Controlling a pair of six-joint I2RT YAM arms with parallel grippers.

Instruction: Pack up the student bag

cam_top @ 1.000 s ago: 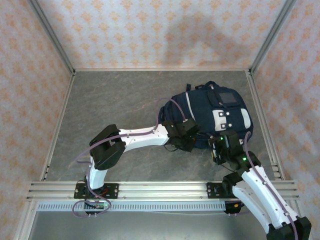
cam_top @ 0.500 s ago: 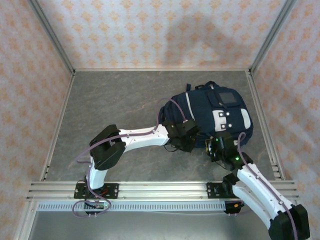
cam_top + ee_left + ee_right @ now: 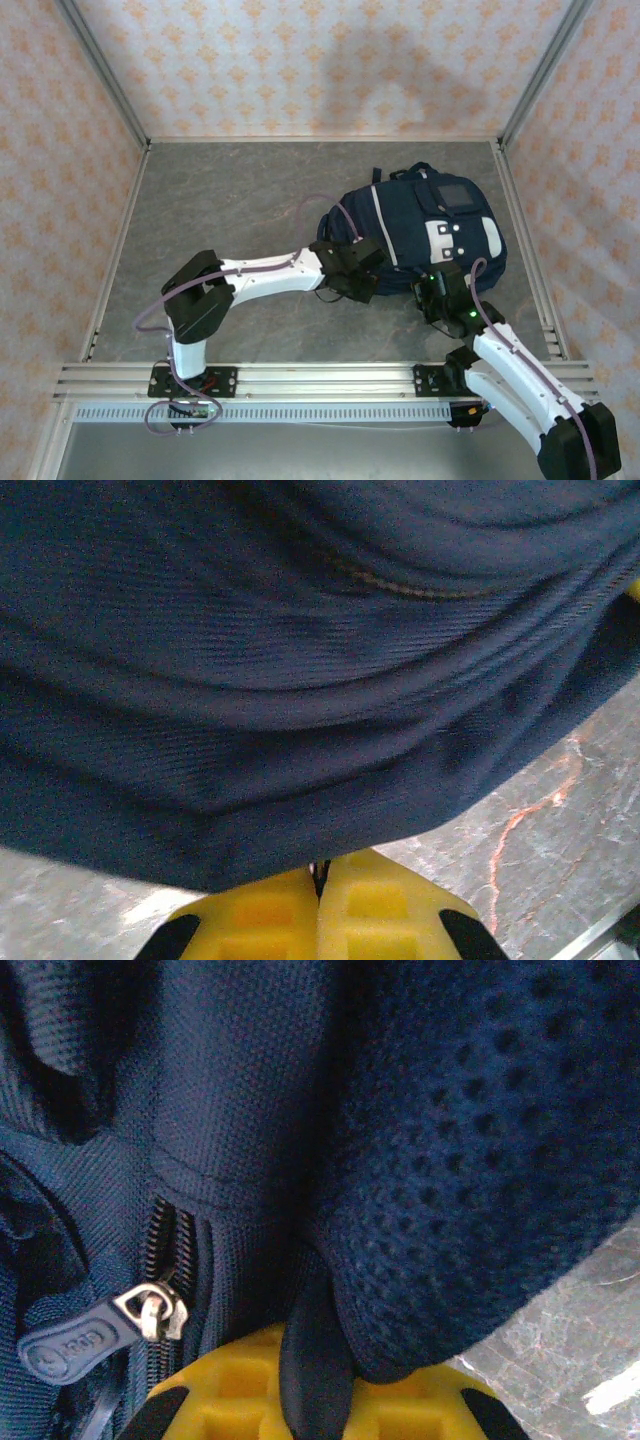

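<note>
The student bag (image 3: 430, 225) lies flat on the grey marbled desk (image 3: 230, 200), out at 3 o'clock from the desk's middle, its light grey patches facing up and its top handle pointing to 12 o'clock. The bag looks closed; no opening shows from above.

At the bag's 8 o'clock edge the left fingers (image 3: 260, 920) are pressed together. The navy hem dips to a point right at their tips, so they seem to be nipping a fold of it. At the bag's 6 o'clock edge the right fingers (image 3: 420, 1410) are clamped on a dark fold of fabric that runs down between them, with a mesh panel (image 3: 480, 1160) bulging just at 1 o'clock of the fold. A navy zip pull (image 3: 95, 1332) hangs from a dark zipper (image 3: 160, 1250) at 9 o'clock of that fold, near the fingers but not in them.

The step in hand looks like taking hold of the bag by its near edge, ahead of opening it. Both grips are on soft cloth, so the next move calls for the two arms to pull evenly or the fabric will bunch and slip. To open the bag, one grip should keep the cloth taut while the other lets go and takes the zip pull
</note>
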